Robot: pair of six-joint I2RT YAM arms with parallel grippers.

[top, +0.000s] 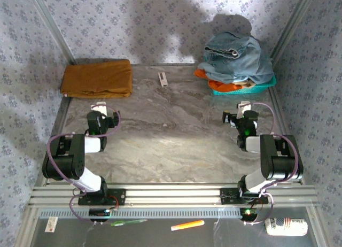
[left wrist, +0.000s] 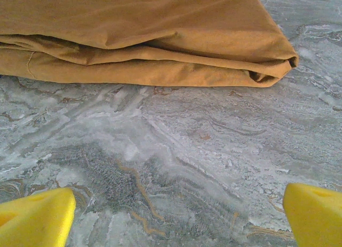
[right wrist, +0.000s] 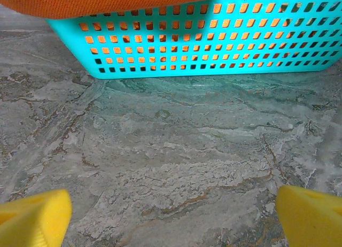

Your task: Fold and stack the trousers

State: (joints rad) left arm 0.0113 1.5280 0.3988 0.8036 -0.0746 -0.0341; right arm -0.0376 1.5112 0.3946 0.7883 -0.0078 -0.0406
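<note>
Two arms stand at six o'clock, a left arm (top: 72,161) and a right arm (top: 272,159). That makes two claws, the left claw (top: 100,105) and the right claw (top: 244,105), each with two yellow fingers (left wrist: 35,217). One folded brown cloth (top: 97,78) lies at ten o'clock on the counter (top: 171,140). One basket (top: 267,85) sits at two o'clock, with one orange cloth (top: 202,74) in it and blue jeans (top: 235,57) heaped on top; how many blue pieces, I can't tell. One small white piece (top: 163,78) lies at twelve o'clock. Nearest me lie one green pen (top: 128,222) and one orange marker (top: 187,225).
</note>
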